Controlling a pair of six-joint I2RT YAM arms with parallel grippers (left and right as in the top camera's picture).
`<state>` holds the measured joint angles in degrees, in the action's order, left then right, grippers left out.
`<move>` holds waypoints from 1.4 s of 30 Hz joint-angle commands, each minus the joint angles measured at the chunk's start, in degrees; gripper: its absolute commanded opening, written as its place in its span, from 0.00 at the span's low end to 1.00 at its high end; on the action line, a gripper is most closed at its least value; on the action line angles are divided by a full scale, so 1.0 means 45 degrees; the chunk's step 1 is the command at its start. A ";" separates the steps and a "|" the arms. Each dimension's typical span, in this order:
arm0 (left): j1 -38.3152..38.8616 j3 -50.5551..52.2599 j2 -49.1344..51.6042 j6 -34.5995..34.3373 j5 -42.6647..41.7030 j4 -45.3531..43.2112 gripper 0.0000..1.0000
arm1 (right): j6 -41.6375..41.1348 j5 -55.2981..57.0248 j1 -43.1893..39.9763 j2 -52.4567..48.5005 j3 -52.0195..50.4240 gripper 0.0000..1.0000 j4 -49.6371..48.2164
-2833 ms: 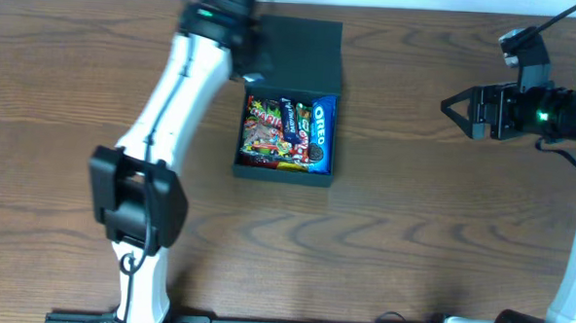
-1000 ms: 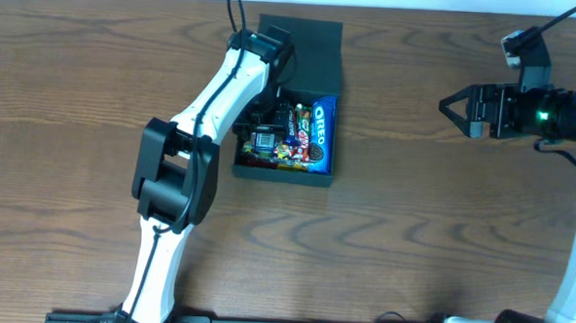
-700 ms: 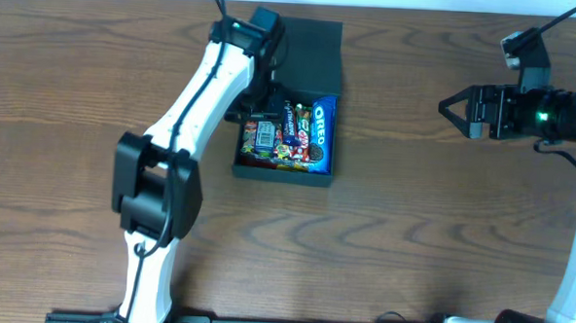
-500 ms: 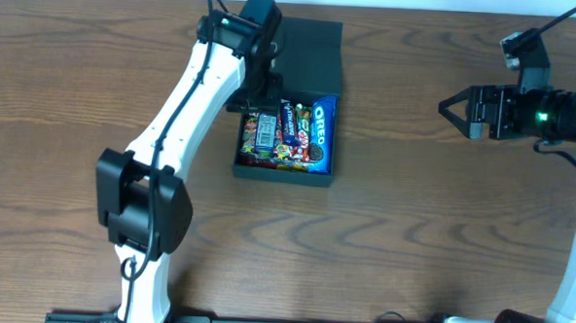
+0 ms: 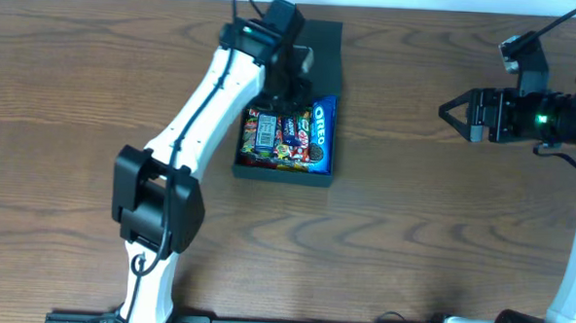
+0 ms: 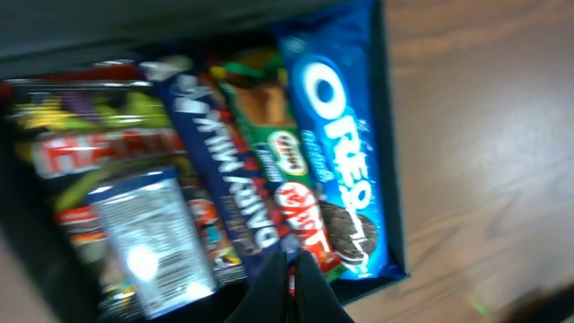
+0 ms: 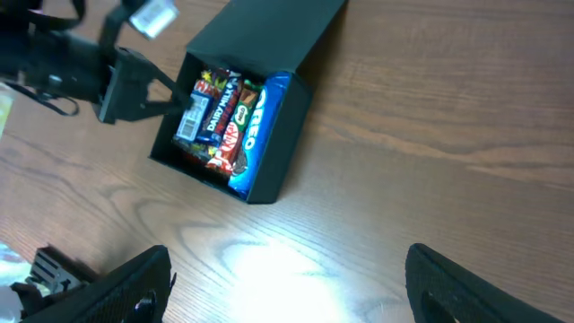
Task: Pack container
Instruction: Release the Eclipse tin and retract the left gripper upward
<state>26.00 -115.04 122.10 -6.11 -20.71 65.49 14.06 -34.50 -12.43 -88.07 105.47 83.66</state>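
The container (image 5: 283, 174) is a dark box on the table, its flap lid (image 5: 320, 41) open to the far side. It holds several snacks: a blue Oreo pack (image 5: 320, 134) on the right, a dark blue bar (image 6: 224, 188), a red bar (image 6: 300, 215), and a packet with a white label (image 5: 265, 131) on the left. My left gripper (image 5: 299, 79) hovers over the back of the box, fingers (image 6: 269, 292) shut with nothing between them. My right gripper (image 5: 446, 110) is open and empty, far to the right. The box also shows in the right wrist view (image 7: 278, 170).
The brown wooden table (image 5: 411, 235) surrounds the box. The left arm's white links (image 5: 203, 109) stretch from the front left up to the box. The right arm's body (image 5: 553, 110) sits at the right edge.
The white-label packet now lies in the box's left side, where it was absent earlier. My left gripper has swung from the box's left rear corner to over its back. The right arm is still.
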 commanded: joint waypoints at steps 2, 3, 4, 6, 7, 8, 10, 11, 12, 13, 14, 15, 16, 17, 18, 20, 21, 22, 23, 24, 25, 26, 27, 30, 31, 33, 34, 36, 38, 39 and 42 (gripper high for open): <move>0.0233 0.0053 0.0631 0.0393 -0.0291 0.0301 0.06 | -0.0078 -0.0102 0.0112 0.0000 0.0015 0.83 0.0151; 0.0233 0.0058 0.0685 0.0374 -0.0306 0.0389 0.06 | -0.0078 -0.0102 0.0112 0.0000 0.0015 0.83 0.0185; 0.0233 0.0073 0.0724 0.0301 -0.0287 0.0452 0.06 | -0.0078 -0.0102 0.0117 0.0000 0.0015 0.83 0.0209; 0.0228 0.0199 0.0724 0.0243 -0.0112 0.0491 0.06 | -0.0078 -0.0102 0.0112 0.0000 0.0015 0.83 0.0223; 0.0228 0.0262 0.0724 0.0112 0.0170 0.0539 0.06 | -0.0078 -0.0102 0.0117 0.0000 0.0015 0.83 0.0223; 0.0228 0.0340 0.0724 -0.0010 0.0427 0.0559 0.06 | -0.0078 -0.0102 0.0112 0.0000 0.0015 0.83 0.0223; 0.0228 0.0597 0.0724 -0.0068 0.0510 0.0481 0.06 | -0.0078 -0.0102 0.0112 0.0000 0.0015 0.83 0.0219; 0.0228 0.0704 0.0724 -0.0068 0.0491 0.0423 0.06 | -0.0078 -0.0102 0.0117 0.0000 0.0015 0.83 0.0214; 0.0233 0.0792 0.0724 -0.0068 0.0505 0.0403 0.06 | -0.0078 -0.0102 0.0112 0.0000 0.0015 0.83 0.0204; 0.0228 0.0869 0.0724 -0.0068 0.0505 0.0359 0.06 | -0.0078 -0.0102 0.0112 0.0000 0.0015 0.83 0.0199; 0.0228 0.0971 0.0724 -0.0068 0.0515 0.0301 0.06 | -0.0078 -0.0102 0.0112 0.0000 0.0015 0.83 0.0185; 0.0228 0.1059 0.0724 -0.0068 0.0568 0.0262 0.06 | -0.0078 -0.0102 0.0112 0.0000 0.0015 0.83 0.0180; 0.0228 0.1161 0.0724 -0.0068 0.0636 0.0189 0.06 | -0.0078 -0.0102 0.0112 0.0000 0.0015 0.84 0.0180; 0.0228 0.1282 0.0724 -0.0068 0.0704 0.0126 0.06 | -0.0078 -0.0102 0.0117 0.0000 0.0015 0.83 0.0185; 0.0228 0.1428 0.0724 -0.0073 0.0719 0.0049 0.06 | -0.0078 -0.0102 0.0112 0.0000 0.0015 0.83 0.0185; 0.0228 0.1676 0.0724 -0.0068 0.0738 -0.0044 0.06 | -0.0078 -0.0102 0.0112 0.0000 0.0015 0.84 0.0185; 0.0228 0.1749 0.0724 -0.0068 0.0753 -0.0092 0.06 | -0.0078 -0.0102 0.0112 0.0000 0.0015 0.83 0.0185; 0.0228 0.1802 0.0724 -0.0068 0.0753 -0.0126 0.06 | -0.0078 -0.0102 0.0112 0.0000 0.0015 0.84 0.0175; 0.0228 0.1836 0.0724 -0.0068 0.0777 -0.0175 0.06 | -0.0078 -0.0102 0.0112 0.0000 0.0015 0.84 0.0170; 0.0228 0.1904 0.0724 -0.0068 0.0933 -0.0238 0.06 | -0.0078 -0.0102 0.0112 0.0000 0.0015 0.84 0.0170; 0.0228 0.1943 0.0724 -0.0068 0.1083 -0.0238 0.06 | -0.0078 -0.0102 0.0117 0.0000 0.0015 0.84 0.0170; 0.0228 0.2021 0.0724 -0.0073 0.1151 -0.0253 0.06 | -0.0078 -0.0102 0.0112 0.0000 0.0015 0.84 0.0170; 0.0228 0.2093 0.0724 -0.0078 0.1146 -0.0287 0.06 | -0.0078 -0.0102 0.0112 0.0000 0.0015 0.84 0.0175; 0.0228 0.2123 0.0724 -0.0175 0.1083 -0.0330 0.06 | -0.0078 -0.0102 0.0112 0.0000 0.0015 0.84 0.0180; 0.0228 0.2098 0.0714 -0.0175 0.1015 -0.0330 0.06 | -0.0078 -0.0102 0.0112 0.0000 0.0015 0.84 0.0180; 0.0228 0.2079 0.0617 -0.0214 0.0913 -0.0330 0.06 | -0.0078 -0.0102 0.0112 0.0000 0.0015 0.84 0.0180; 0.0228 0.2045 0.0554 -0.0330 0.0918 -0.0325 0.06 | -0.0073 -0.0102 0.0112 0.0000 0.0015 0.84 0.0180; 0.0228 0.1909 0.0311 -0.0364 0.0923 -0.0330 0.06 | -0.0073 -0.0097 0.0112 0.0000 0.0015 0.84 0.0175; 0.0204 0.1695 -0.0044 -0.0393 0.0928 -0.0379 0.06 | -0.0073 -0.0097 0.0112 0.0000 0.0015 0.84 0.0146; 0.0175 0.1564 -0.0233 -0.0413 0.0996 -0.0413 0.06 | -0.0073 -0.0097 0.0112 0.0000 0.0015 0.82 0.0092; -0.0083 0.1156 -0.0947 -0.0743 0.1370 -0.0704 0.06 | -0.0073 -0.0097 0.0117 0.0000 0.0015 0.81 -0.0180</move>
<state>26.94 -106.80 123.11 -7.75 -17.08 63.02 14.02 -34.50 -12.43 -88.07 105.47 83.42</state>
